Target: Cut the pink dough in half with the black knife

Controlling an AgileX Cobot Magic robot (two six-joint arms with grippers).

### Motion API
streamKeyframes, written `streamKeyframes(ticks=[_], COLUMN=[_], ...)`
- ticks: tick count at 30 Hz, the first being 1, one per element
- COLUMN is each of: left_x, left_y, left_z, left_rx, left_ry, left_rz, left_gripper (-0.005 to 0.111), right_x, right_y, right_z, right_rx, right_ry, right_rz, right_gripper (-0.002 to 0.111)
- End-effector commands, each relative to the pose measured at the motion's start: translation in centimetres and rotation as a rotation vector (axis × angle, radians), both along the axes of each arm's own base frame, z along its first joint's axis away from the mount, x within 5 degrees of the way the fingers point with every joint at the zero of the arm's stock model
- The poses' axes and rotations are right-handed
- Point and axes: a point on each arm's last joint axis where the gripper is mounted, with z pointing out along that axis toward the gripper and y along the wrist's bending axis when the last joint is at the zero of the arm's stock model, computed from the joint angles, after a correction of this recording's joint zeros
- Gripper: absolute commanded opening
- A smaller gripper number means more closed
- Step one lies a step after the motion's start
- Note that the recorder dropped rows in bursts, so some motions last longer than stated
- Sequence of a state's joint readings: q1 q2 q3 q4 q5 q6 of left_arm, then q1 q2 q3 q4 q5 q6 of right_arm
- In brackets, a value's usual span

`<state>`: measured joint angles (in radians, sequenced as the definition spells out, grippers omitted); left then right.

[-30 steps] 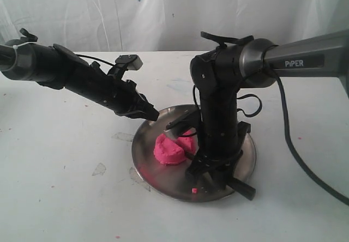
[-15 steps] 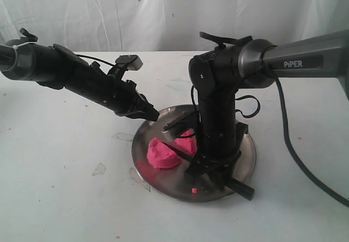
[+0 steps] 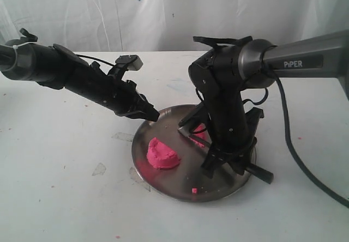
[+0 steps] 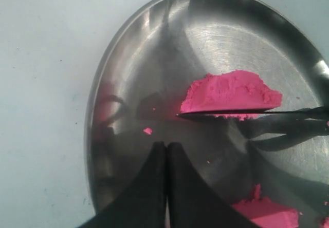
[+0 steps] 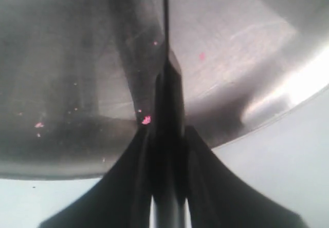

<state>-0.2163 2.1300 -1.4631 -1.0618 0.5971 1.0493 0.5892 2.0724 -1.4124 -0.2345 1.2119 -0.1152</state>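
Note:
The pink dough lies in two pieces on the steel plate. One half sits at the plate's left. The other half peeks out from behind the right arm. My right gripper is shut on the black knife, whose handle sticks out past the plate's right rim. In the left wrist view the blade lies along the flat cut side of one half. My left gripper hovers shut over the plate's back left edge, holding nothing.
A tiny pink crumb lies near the plate's front rim. Small pink specks dot the plate in the right wrist view. The white table surrounds the plate, and a white curtain hangs behind.
The knife pushed the two dough halves apart. The right arm then swung right and back with the knife, and its handle moved right. The left arm stayed still.

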Motion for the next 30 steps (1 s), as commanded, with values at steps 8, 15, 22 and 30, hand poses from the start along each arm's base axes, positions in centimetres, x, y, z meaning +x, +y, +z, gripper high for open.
streamKeyframes(ticks=[8,15,22,30], left_x=[-0.4,-0.7,-1.4,-1.6], left_y=[-0.4,1.6,3.7,3.6], left_z=[0.8,6.2,9.8,10.5], left_rx=[-0.034,-0.068,-0.106,-0.117], left_ry=[0.014,-0.095,-0.141,-0.151], left_rz=[-0.024,0.003,0.041,0.037], left_gripper=[0.0,0.0,0.0,0.0], right_x=[-0.1,1.6,2.0,3.1], right_y=[1.1,-1.0,-0.5,0.1], right_z=[2.5,2.9,0.5,-1.0], right_rx=[0.276,0.609,0.659,0.668], right_ry=[-0.023,0.11,0.197,0.204], right_rz=[-0.043,-0.195,-0.218,-0.217], right_gripper=[0.0,0.0,0.0,0.0])
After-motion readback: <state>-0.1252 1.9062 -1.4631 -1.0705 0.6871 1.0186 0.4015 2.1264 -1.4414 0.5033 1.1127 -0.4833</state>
